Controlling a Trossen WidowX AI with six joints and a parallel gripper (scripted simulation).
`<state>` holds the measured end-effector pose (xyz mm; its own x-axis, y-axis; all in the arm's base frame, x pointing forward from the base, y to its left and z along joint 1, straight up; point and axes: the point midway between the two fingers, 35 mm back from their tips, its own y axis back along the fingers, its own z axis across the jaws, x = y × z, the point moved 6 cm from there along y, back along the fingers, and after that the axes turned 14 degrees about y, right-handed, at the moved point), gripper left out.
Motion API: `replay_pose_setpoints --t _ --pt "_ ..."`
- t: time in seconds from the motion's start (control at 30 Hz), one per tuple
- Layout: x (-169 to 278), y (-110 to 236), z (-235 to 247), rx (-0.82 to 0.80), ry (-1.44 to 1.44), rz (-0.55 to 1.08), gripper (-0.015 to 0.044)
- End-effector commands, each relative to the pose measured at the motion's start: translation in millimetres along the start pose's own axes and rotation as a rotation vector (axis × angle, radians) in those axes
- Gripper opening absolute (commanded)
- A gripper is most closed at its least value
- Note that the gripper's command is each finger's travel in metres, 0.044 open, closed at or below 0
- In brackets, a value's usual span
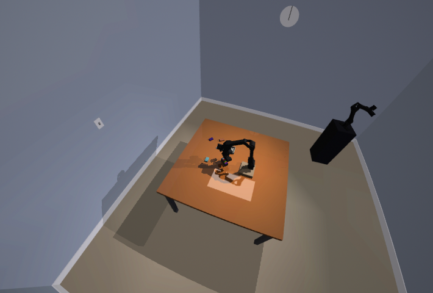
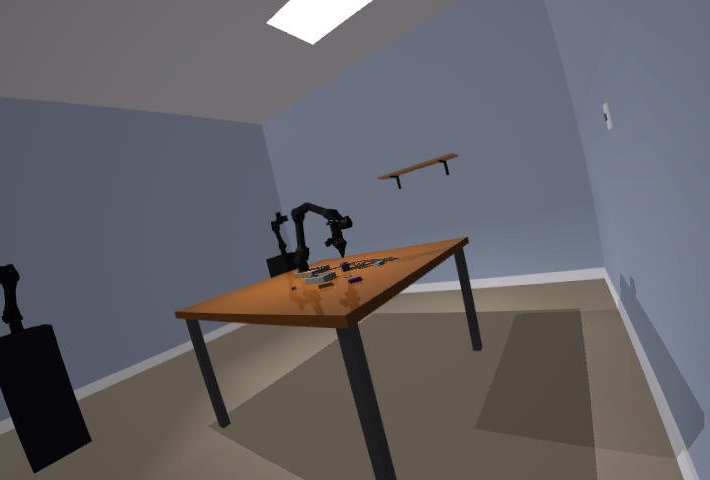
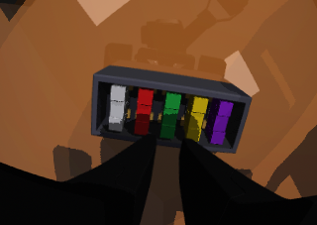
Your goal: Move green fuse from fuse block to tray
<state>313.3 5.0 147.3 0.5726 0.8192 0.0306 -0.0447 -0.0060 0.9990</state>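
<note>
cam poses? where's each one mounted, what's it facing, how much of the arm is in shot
Top: high in a room corner, looking down at the table; whole arm shows.
Exterior: low, off a table corner, looking slightly down across it; whole arm visible.
Wrist: on the claw, looking down at the fuse block; only the fingers show.
Shared: top and exterior both show table and arm.
</note>
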Motion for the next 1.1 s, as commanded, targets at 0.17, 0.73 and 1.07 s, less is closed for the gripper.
replay_pose_setpoints --t 0.17,0.73,1.07 --pt "-0.3 -12.2 -0.8 0.008 -0.004 -0.010 0.0060" --pt "0.6 -28.7 -1.8 0.008 -0.004 -0.010 0.0060" --pt "0.6 -30.1 -1.9 0.008 -0.004 -0.010 0.0060"
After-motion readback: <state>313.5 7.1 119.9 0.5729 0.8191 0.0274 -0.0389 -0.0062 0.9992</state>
